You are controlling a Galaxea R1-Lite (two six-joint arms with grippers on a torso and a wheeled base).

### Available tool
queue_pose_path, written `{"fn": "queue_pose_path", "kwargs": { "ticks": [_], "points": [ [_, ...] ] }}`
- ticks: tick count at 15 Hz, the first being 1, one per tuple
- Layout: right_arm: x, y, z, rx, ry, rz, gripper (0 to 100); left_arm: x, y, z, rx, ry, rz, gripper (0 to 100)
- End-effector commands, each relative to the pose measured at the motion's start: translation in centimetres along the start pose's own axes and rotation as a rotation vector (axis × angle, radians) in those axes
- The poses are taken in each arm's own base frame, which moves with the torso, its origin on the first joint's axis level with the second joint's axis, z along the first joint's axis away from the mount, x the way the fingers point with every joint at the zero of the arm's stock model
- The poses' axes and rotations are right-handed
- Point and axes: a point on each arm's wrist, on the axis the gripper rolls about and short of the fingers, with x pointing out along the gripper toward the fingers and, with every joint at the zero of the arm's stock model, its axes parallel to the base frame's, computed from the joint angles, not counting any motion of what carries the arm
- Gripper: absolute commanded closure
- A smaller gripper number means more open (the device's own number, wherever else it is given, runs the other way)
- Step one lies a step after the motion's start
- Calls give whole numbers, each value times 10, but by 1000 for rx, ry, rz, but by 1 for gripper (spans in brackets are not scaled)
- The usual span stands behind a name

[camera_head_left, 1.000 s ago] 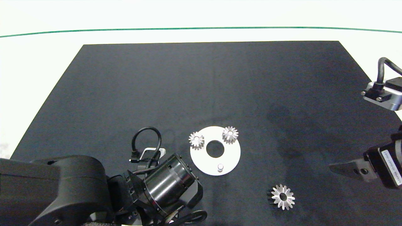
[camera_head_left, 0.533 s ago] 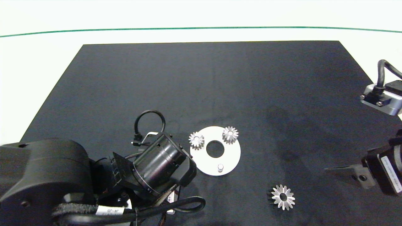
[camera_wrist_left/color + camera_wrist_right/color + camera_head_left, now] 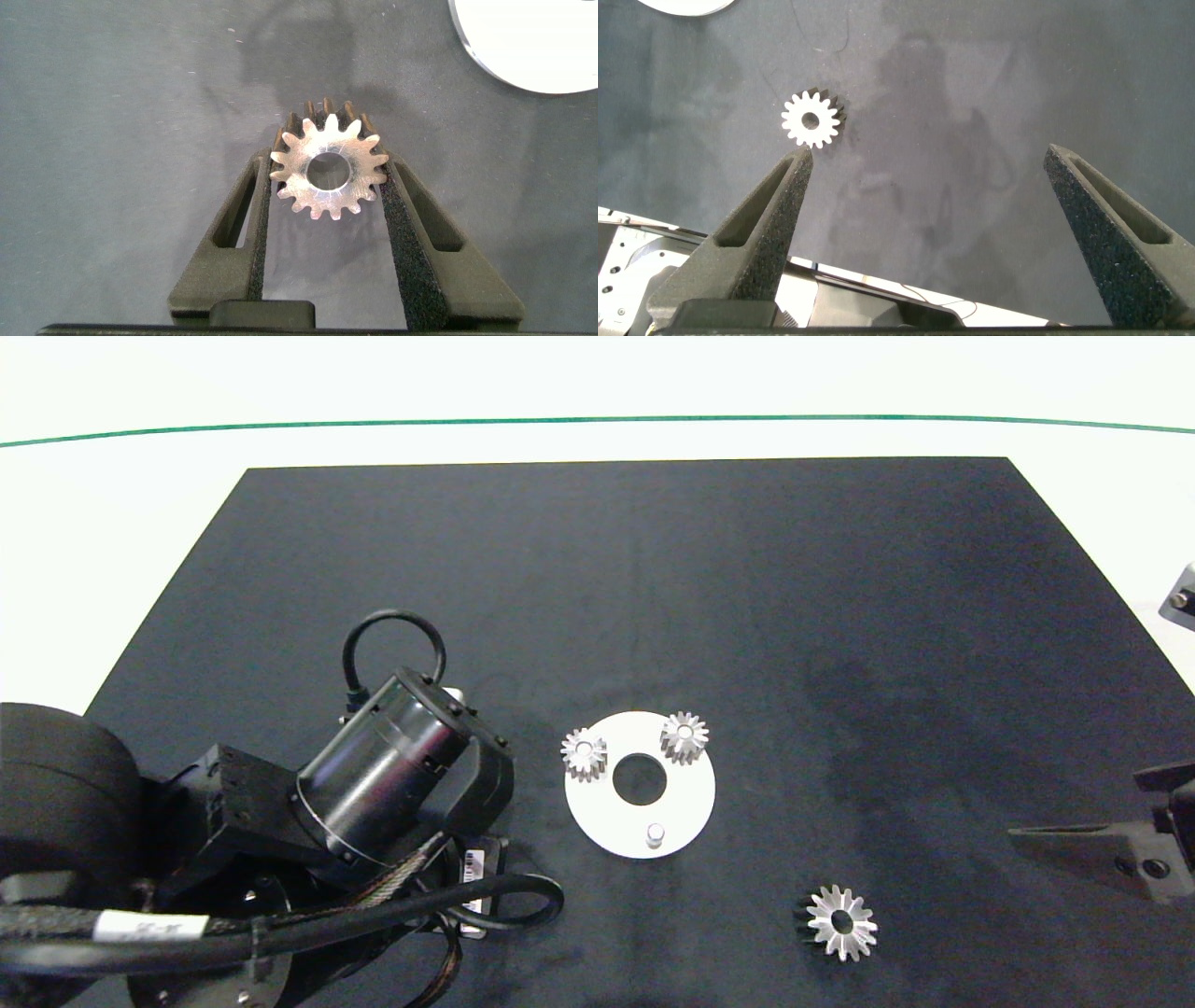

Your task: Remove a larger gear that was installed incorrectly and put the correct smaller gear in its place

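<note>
Now smaller gear between left hand fingers, gripped.

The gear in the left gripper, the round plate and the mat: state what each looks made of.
The smaller gear, clamped in the left gripper: bright machined metal, faint tool marks on its face. Round plate: smooth matte white, plastic or painted metal; unclear. Mat: dark, dull, faintly scuffed, probably rubber or felt.

Bright overhead light washes out the pale worktop; the dark mat shows soft shadows, everything sharp.
</note>
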Motion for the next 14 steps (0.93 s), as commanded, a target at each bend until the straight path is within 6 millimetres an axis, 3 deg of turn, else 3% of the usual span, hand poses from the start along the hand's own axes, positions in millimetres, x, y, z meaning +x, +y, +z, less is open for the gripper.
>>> {"fn": "queue_pose_path", "kwargs": {
  "ticks": [1,6,10,14],
  "points": [
    [-1,-1,-1,2,-1,-3,0,-21,13,4,9,-56,-27,99],
    [-7,-5,-2,4,-22,-9,0,-27,13,9,120,-84,-40,99],
    [-17,-15,-3,6,-58,-28,0,-16,-18,28,189,-91,-65,99],
    [-22,-20,-5,12,-72,-45,0,-17,-45,20,281,-49,-100,99]
  ]
}}
